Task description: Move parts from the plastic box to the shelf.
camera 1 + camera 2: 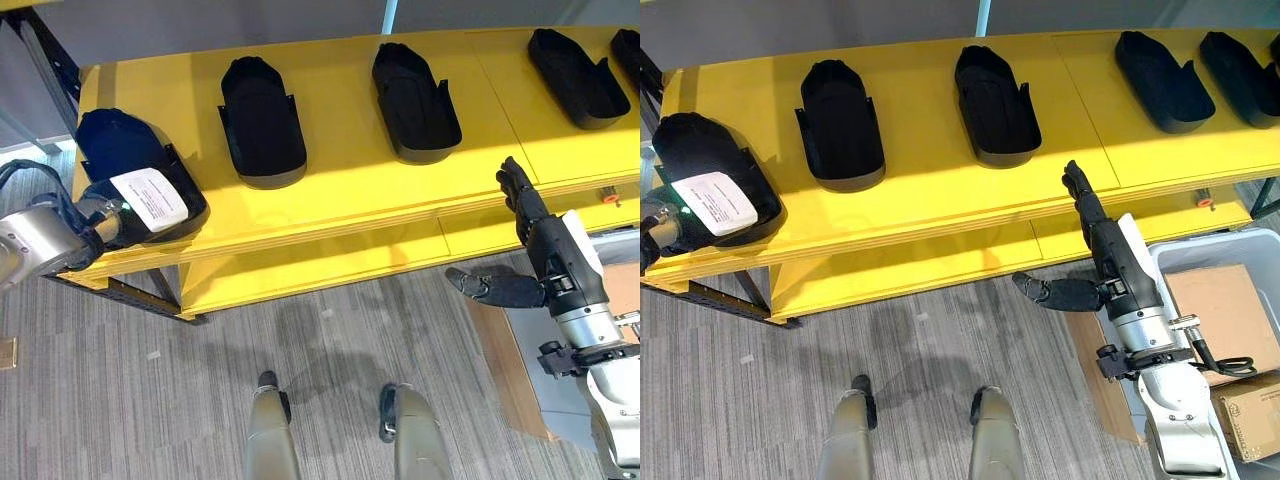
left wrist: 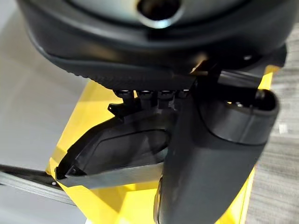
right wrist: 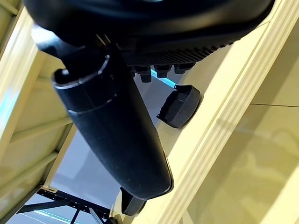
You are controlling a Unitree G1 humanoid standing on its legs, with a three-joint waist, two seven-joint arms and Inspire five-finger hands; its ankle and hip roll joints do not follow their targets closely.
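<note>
Your left robot hand point(image 1: 105, 215) is open over the leftmost part point(image 1: 140, 170) on the shelf point(image 1: 350, 190); your right robot hand point(image 1: 535, 240) hangs released.

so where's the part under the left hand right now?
The part sits at the left end of the yellow shelf, left of the other parts, with the left hand at its near end.

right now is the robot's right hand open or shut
Open. The right hand hangs in front of the yellow shelf edge with fingers straight and thumb spread sideways, holding nothing.
</note>
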